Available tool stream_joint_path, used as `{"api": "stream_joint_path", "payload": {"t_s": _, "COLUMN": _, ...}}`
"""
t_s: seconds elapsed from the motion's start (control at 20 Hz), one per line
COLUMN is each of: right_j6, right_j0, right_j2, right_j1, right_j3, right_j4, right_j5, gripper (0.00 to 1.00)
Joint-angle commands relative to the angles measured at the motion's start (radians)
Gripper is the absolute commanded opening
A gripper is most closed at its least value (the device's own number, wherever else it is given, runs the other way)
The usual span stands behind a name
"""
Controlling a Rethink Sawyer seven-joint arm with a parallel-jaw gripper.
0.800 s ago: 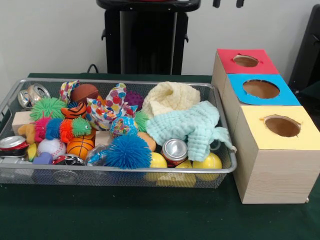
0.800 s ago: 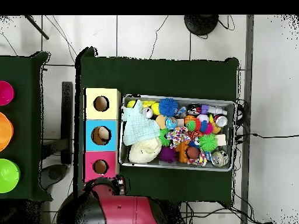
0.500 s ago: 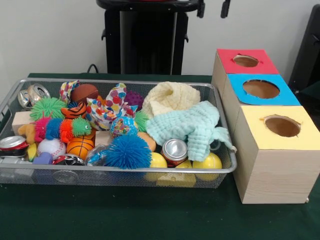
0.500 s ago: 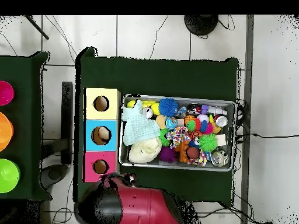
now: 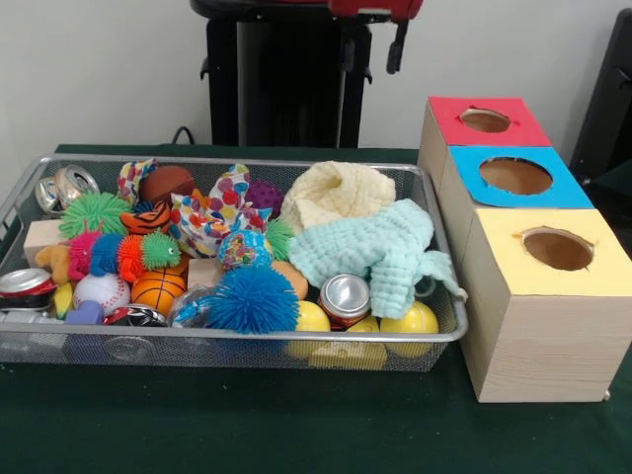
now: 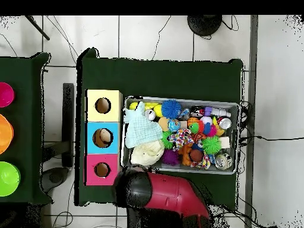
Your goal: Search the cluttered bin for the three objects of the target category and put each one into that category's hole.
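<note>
The wire-mesh bin (image 5: 247,337) lies on the green table, full of clutter: a mint cloth (image 5: 380,252), a cream knitted cloth (image 5: 338,193), cans (image 5: 345,296), yellow balls (image 5: 410,318), a blue spiky ball (image 5: 252,299), a small basketball (image 5: 158,289) and a baseball (image 5: 101,289). To its right stand wooden boxes with holes, topped red (image 5: 487,120), blue (image 5: 516,176) and yellow (image 5: 556,249). My gripper (image 5: 373,49) hangs open and empty, high above the bin's far edge. From overhead, the red and black arm (image 6: 160,193) reaches the bin's (image 6: 238,136) lower left corner.
The black pedestal (image 5: 286,79) stands behind the bin. From overhead, a second green table at the left carries pink (image 6: 5,94), orange (image 6: 5,133) and green (image 6: 7,178) bowls. The boxes (image 6: 103,138) stand tight against the bin's right side in the front view.
The arm has swung from above the red box toward the bin; in the front view the fingers moved left and lower. Nothing in the bin has moved.
</note>
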Motion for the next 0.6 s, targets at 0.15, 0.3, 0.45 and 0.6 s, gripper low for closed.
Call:
{"api": "stream_joint_path", "payload": {"t_s": 0.15, "right_j6": -0.019, "right_j0": -0.121, "right_j2": 0.083, "right_j1": 0.115, "right_j3": -0.099, "right_j4": -0.076, "right_j5": -0.046, "gripper": 1.0}}
{"api": "stream_joint_path", "payload": {"t_s": 0.3, "right_j6": -0.042, "right_j0": -0.165, "right_j2": 0.094, "right_j1": 0.103, "right_j3": -0.088, "right_j4": -0.101, "right_j5": -0.061, "gripper": 1.0}}
{"api": "stream_joint_path", "payload": {"t_s": 0.45, "right_j6": -0.08, "right_j0": -0.224, "right_j2": 0.115, "right_j1": 0.078, "right_j3": -0.053, "right_j4": -0.118, "right_j5": -0.062, "gripper": 1.0}}
{"api": "stream_joint_path", "payload": {"t_s": 0.6, "right_j6": -0.1, "right_j0": -0.287, "right_j2": 0.134, "right_j1": 0.075, "right_j3": -0.028, "right_j4": -0.138, "right_j5": -0.065, "gripper": 1.0}}
